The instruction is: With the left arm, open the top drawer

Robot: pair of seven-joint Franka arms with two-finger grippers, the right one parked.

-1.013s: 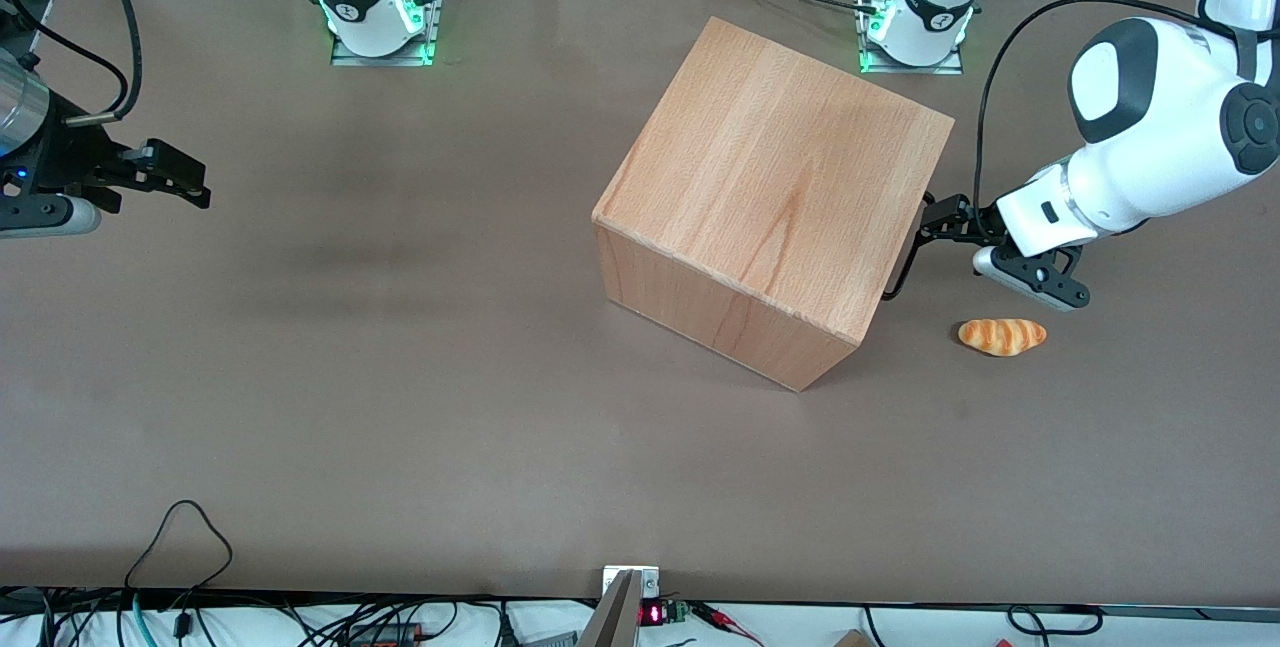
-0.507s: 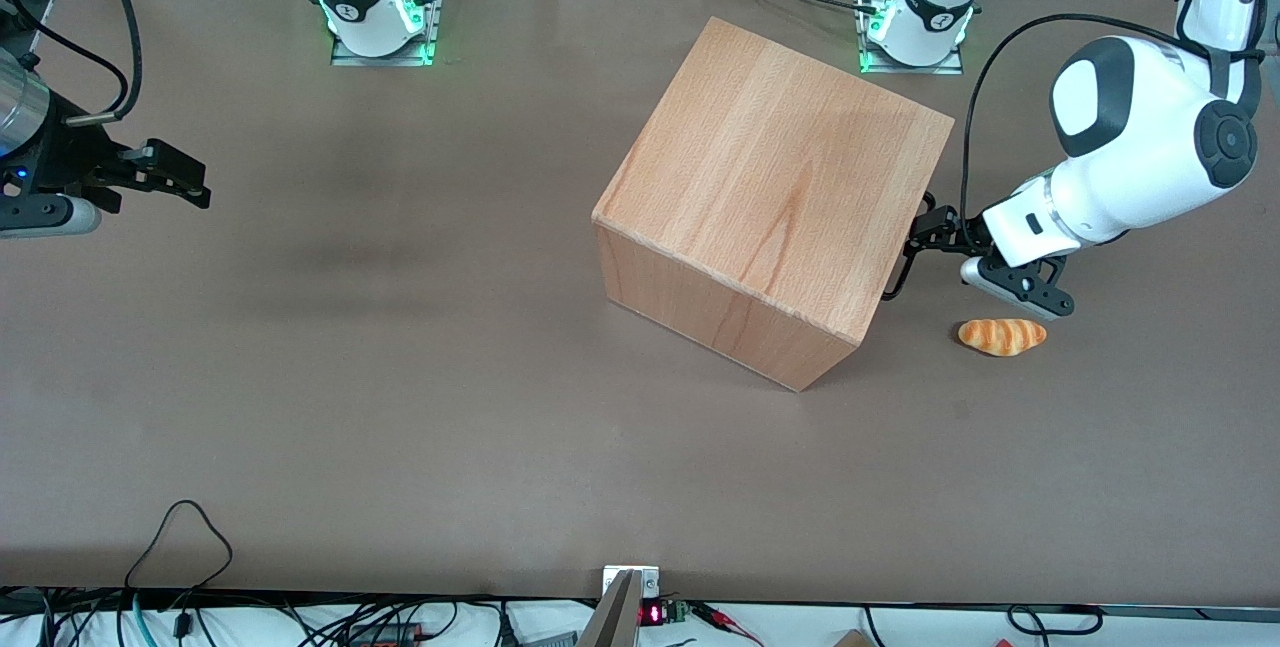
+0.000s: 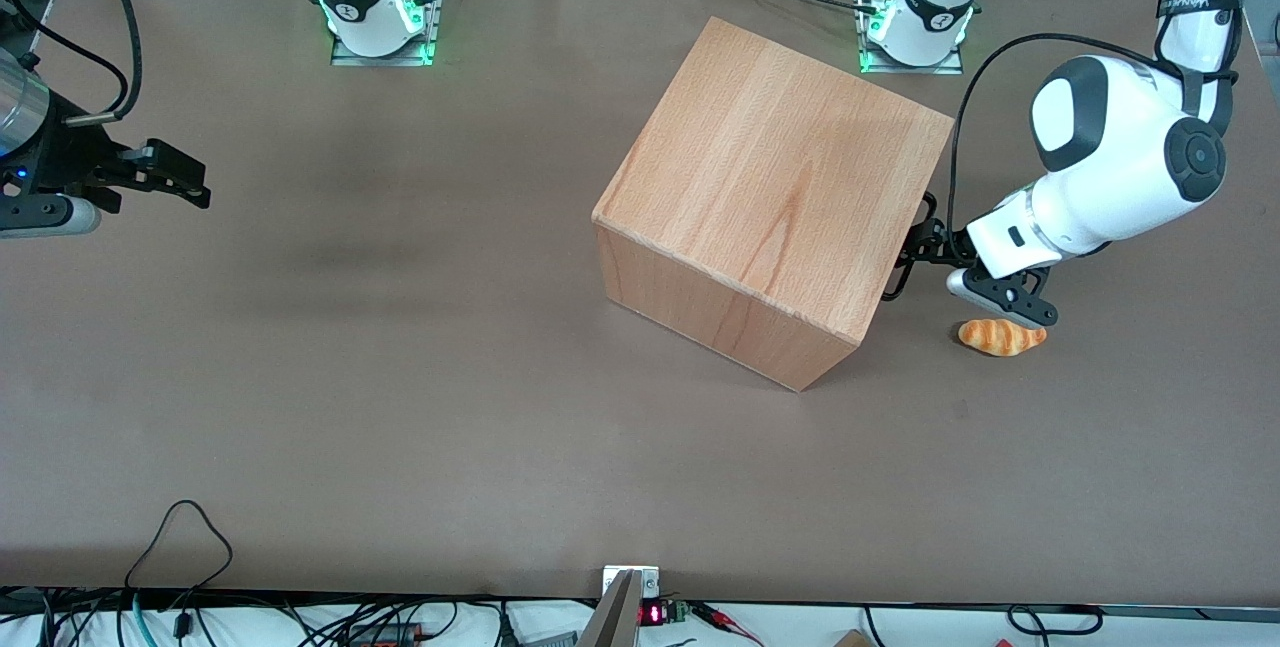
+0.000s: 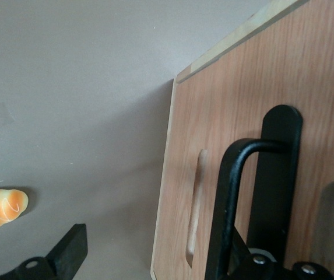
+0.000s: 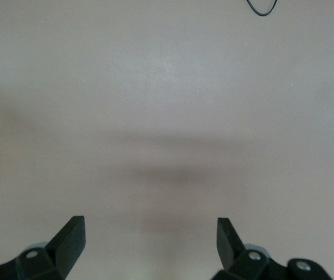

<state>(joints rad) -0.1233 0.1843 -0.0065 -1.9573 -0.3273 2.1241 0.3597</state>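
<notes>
The top drawer sits flush in the beech cabinet (image 3: 770, 177), in the face turned toward the working arm's end of the table. In the front view only its black bar handle (image 3: 893, 284) shows past the cabinet's edge. In the left wrist view its flat wood front panel (image 4: 236, 105) and the handle (image 4: 228, 198) are very close. The left arm (image 3: 1110, 167) reaches in low from that end. Its gripper (image 3: 915, 249) is open right at the handle (image 4: 150, 239). One finger (image 4: 70, 251) is over bare table, and the handle bar lies across the other.
A small croissant (image 3: 1002, 336) lies on the brown table (image 3: 400, 377) just nearer the front camera than the gripper; it also shows in the left wrist view (image 4: 0, 209). The two arm bases (image 3: 915, 22) stand at the table's edge farthest from the camera.
The left arm has swung in toward the cabinet and a little lower. The gripper has closed the gap to the drawer handle. The cabinet and croissant have not moved.
</notes>
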